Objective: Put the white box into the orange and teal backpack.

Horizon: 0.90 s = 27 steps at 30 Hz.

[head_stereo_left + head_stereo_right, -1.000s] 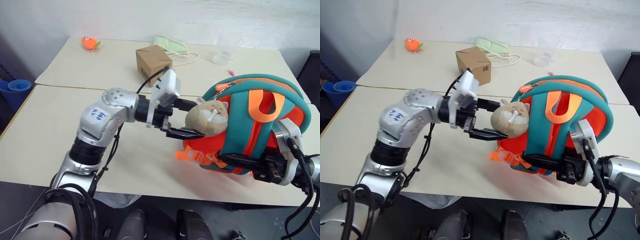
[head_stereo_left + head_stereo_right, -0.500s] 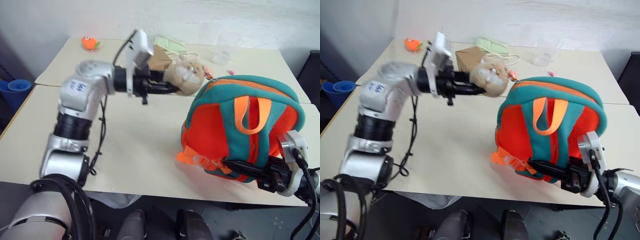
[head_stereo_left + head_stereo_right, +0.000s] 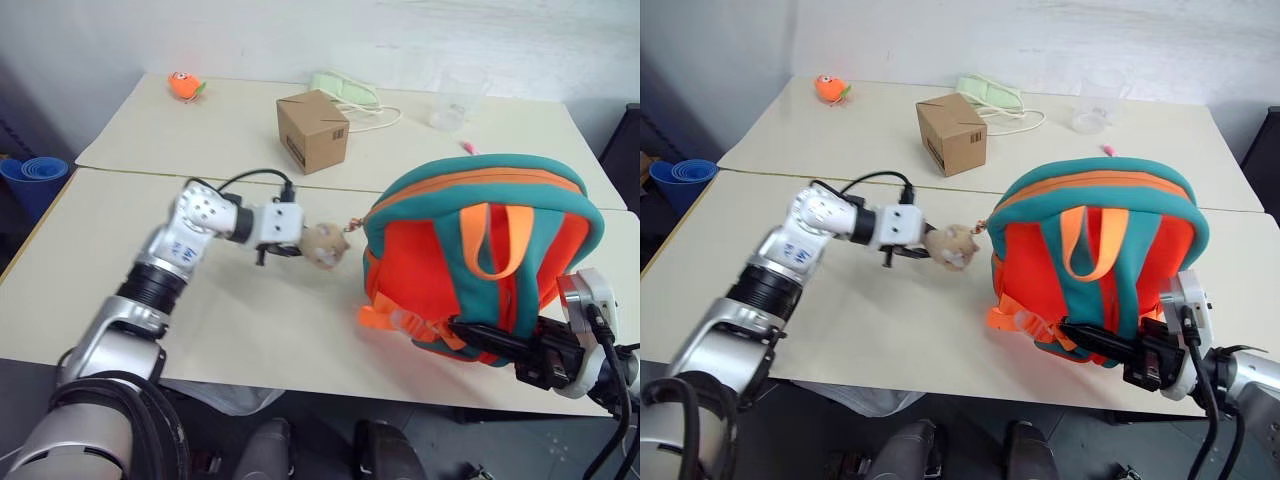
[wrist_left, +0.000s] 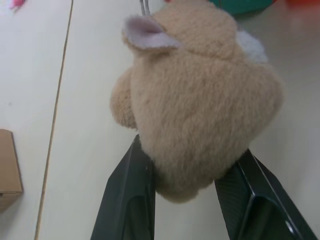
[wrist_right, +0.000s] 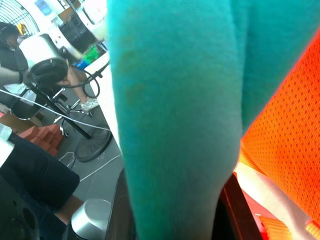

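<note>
The left tool point(image 3: 300, 247) is clamped on the tan plush hamster point(image 4: 200, 100), holding it just above the desk point(image 3: 120, 290) beside the orange and teal backpack point(image 3: 480, 260), to which a short chain appears to tie it. The right tool point(image 3: 1110, 352) is clenched on a teal strap low on the backpack's near side, at the desk's front edge. The backpack stands upright, its orange zipper band arching over the top; whether that zipper is open I cannot tell. The white box cannot be made out on the desk, so its place is unknown. The risk as I judge it: tugging the hamster sideways could tip or drag the soft backpack off the near edge, or twist the opening away. A brown cardboard cube point(image 3: 312, 131) sits well behind and could be mistaken for the box.
</note>
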{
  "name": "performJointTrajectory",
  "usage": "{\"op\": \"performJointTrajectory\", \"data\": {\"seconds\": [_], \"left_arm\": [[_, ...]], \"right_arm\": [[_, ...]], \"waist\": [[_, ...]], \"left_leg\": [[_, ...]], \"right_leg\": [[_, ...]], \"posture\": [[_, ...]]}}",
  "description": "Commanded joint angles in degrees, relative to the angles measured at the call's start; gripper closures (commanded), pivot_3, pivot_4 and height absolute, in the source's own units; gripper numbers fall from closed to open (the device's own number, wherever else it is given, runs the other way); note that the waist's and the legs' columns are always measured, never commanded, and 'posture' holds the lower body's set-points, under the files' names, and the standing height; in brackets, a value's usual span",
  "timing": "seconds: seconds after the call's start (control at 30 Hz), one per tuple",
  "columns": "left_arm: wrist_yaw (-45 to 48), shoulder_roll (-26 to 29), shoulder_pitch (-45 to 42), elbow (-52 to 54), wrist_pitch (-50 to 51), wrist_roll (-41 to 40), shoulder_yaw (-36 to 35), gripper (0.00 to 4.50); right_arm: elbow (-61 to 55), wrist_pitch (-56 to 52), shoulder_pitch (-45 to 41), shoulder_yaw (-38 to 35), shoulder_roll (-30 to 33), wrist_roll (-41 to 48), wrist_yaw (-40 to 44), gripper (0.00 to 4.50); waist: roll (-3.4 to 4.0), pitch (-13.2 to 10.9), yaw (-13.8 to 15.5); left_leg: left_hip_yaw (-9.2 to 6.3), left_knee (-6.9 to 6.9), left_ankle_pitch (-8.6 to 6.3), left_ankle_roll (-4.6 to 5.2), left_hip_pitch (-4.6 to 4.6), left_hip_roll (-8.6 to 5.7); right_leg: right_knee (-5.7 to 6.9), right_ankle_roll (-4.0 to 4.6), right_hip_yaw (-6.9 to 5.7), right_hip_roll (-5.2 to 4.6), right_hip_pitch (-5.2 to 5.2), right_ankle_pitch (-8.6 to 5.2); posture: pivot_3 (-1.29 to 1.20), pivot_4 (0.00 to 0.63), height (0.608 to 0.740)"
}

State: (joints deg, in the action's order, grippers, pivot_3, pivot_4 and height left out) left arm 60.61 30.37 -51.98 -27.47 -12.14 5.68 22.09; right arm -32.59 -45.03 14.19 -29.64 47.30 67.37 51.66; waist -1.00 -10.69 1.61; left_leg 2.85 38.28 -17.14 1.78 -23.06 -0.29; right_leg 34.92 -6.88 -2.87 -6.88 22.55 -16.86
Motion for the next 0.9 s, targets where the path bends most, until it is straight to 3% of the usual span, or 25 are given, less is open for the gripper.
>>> {"op": "performJointTrajectory", "data": {"seconds": [0.03,0.13,0.27,0.3,0.43,0.6,0.67,0.77,0.9], "left_arm": [[-4.1,-1.8,2.5,2.8,-4.0,5.5,2.7,3.28],[-6.3,-4.7,5.1,5.3,-2.8,6.5,3.2,3.28],[-3.1,-4.7,7.9,9.5,5.3,1.1,-0.8,3.28],[-1.2,-4.1,8.7,11.3,9.3,-1.9,-2.6,2.93],[5.6,0.7,11.4,18.7,26.3,-15.0,-11.2,1.64],[10.0,9.9,11.4,22.4,43.2,-28.1,-23.2,0.13],[10.9,14.0,10.4,23.1,49.4,-33.0,-28.1,0.0],[10.4,18.5,9.4,24.6,55.2,-37.9,-33.4,0.0],[6.8,19.0,11.0,28.1,55.6,-39.5,-36.2,0.0]], "right_arm": [[0.9,1.6,-0.7,0.5,-0.7,-1.6,0.4,4.44],[2.5,4.8,-4.1,3.3,-1.8,-7.8,-2.5,4.44],[5.6,5.5,-7.1,5.4,-0.7,-13.3,-4.1,4.44],[6.3,5.3,-7.2,5.0,0.2,-13.9,-3.2,3.73],[10.3,4.3,-4.8,-3.2,6.3,-12.5,5.3,2.39],[24.8,-1.8,0.0,-21.6,17.4,-11.1,21.7,0.71],[31.7,-4.1,0.9,-27.2,21.1,-12.2,26.4,0.04],[37.7,-5.0,1.4,-31.2,23.5,-14.5,29.8,0.01],[37.4,-2.1,-2.4,-29.3,19.9,-16.6,24.7,0.01]], "waist": [[0.0,0.0,-0.1],[0.01,0.0,-0.2],[0.04,0.0,-0.2],[0.04,0.0,-0.1],[0.05,0.0,-0.2],[0.07,0.0,-0.3],[0.07,0.0,-0.3],[0.06,0.0,-0.4],[0.06,0.0,-0.4]], "left_leg": [[0.0,0.0,0.0,-0.01,0.0,0.0],[0.06,0.03,0.02,-0.04,0.0,0.01],[0.16,0.08,0.03,0.01,0.11,-0.03],[0.13,0.07,0.03,0.0,0.11,-0.01],[0.11,0.07,0.04,-0.03,0.01,0.04],[0.09,0.25,0.03,0.01,0.0,0.04],[0.07,0.28,-0.12,0.26,0.05,0.05],[0.03,0.28,-0.21,0.3,0.09,0.09],[-0.08,0.25,-0.19,-0.08,0.08,0.11]], "right_leg": [[0.0,0.0,-0.02,0.01,0.0,0.0],[0.08,-0.01,-0.13,0.11,0.06,0.0],[0.07,-0.01,-0.08,0.18,0.06,0.0],[0.09,-0.01,-0.09,0.18,0.06,0.0],[0.2,-0.01,-0.1,0.16,0.09,0.0],[0.19,-0.01,-0.15,0.21,-0.01,0.0],[0.15,-0.01,-0.15,0.2,-0.07,0.0],[0.04,0.01,-0.07,0.1,-0.08,0.0],[-0.12,0.05,0.13,0.03,-0.08,-0.03]], "posture": [[0.0,0.15,0.74],[0.0,0.15,0.74],[0.0,0.15,0.74],[0.0,0.15,0.74],[0.0,0.15,0.74],[0.0,0.15,0.74],[0.0,0.15,0.74],[0.0,0.15,0.74],[0.0,0.15,0.74]]}}
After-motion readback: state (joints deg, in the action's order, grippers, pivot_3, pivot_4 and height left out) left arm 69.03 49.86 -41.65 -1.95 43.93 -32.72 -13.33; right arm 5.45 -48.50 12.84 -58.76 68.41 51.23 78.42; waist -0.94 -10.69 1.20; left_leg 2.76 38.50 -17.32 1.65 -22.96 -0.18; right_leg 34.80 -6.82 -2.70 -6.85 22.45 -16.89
